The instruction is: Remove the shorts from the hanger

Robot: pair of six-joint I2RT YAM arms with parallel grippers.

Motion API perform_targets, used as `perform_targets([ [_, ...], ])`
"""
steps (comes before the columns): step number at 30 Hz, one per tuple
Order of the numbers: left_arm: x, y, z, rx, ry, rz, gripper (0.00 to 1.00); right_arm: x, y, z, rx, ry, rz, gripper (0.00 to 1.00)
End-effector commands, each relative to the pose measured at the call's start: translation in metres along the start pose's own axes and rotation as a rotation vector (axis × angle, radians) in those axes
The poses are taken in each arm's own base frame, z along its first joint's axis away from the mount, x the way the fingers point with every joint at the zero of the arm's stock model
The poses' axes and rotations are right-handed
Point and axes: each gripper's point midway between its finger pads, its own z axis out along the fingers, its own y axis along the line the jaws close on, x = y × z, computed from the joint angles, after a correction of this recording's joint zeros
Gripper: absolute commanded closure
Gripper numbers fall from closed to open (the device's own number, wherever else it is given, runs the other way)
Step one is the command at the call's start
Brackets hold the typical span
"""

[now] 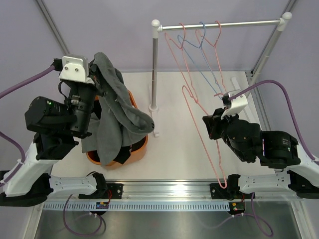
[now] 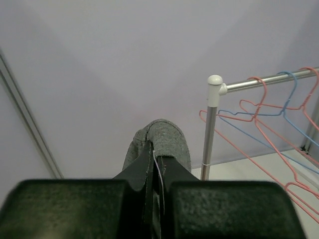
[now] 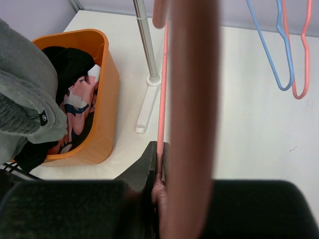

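Note:
Grey shorts (image 1: 113, 112) hang from my left gripper (image 1: 96, 77), which is shut on their top edge above the orange basket (image 1: 142, 145). The left wrist view shows the grey cloth (image 2: 168, 142) pinched between the closed jaws of that gripper (image 2: 155, 158). My right gripper (image 1: 207, 122) is shut on the thin wire of a bare pink hanger (image 1: 198, 115) that is off the rail. In the right wrist view the wire (image 3: 162, 89) runs up from the gripper (image 3: 160, 150). Black shorts (image 3: 70, 62) and pink printed shorts (image 3: 77, 102) lie in the basket (image 3: 107, 99).
A metal clothes rail (image 1: 224, 24) on a white-footed pole (image 1: 154, 69) stands at the back. Bare pink hangers (image 1: 172, 44) and a blue hanger (image 1: 198, 52) hang on it. Grey frame posts stand at the table's back corners.

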Motion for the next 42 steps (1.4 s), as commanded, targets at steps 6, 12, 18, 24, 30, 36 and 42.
perform_targets([
  [6, 0.023, 0.058, 0.019, -0.235, 0.099, -0.135, 0.98, -0.002, 0.003, -0.001, -0.002, -0.005, 0.035, 1.00],
  [12, 0.141, 0.076, -0.002, -0.415, 0.373, -0.195, 0.91, 0.001, -0.007, -0.007, 0.003, 0.005, 0.042, 1.00],
  [18, 0.259, 0.054, -0.055, -0.404, 0.496, -0.521, 0.87, -0.004, -0.010, -0.016, -0.042, -0.001, 0.051, 1.00],
  [24, 0.351, 0.024, -0.111, -0.387, 0.627, -0.720, 0.21, -0.008, -0.011, -0.022, -0.077, -0.008, 0.049, 1.00],
  [30, 0.310, 0.022, -0.106, -0.279, 0.535, -0.737, 0.01, -0.026, -0.004, -0.024, -0.115, -0.059, 0.055, 1.00],
  [36, 0.242, 0.040, -0.093, -0.247, 0.430, -0.663, 0.01, -0.070, -0.007, -0.019, -0.039, -0.216, 0.029, 1.00],
  [42, 0.221, 0.046, -0.087, -0.238, 0.389, -0.616, 0.01, -0.119, -0.016, 0.001, 0.125, -0.264, -0.054, 1.00],
])
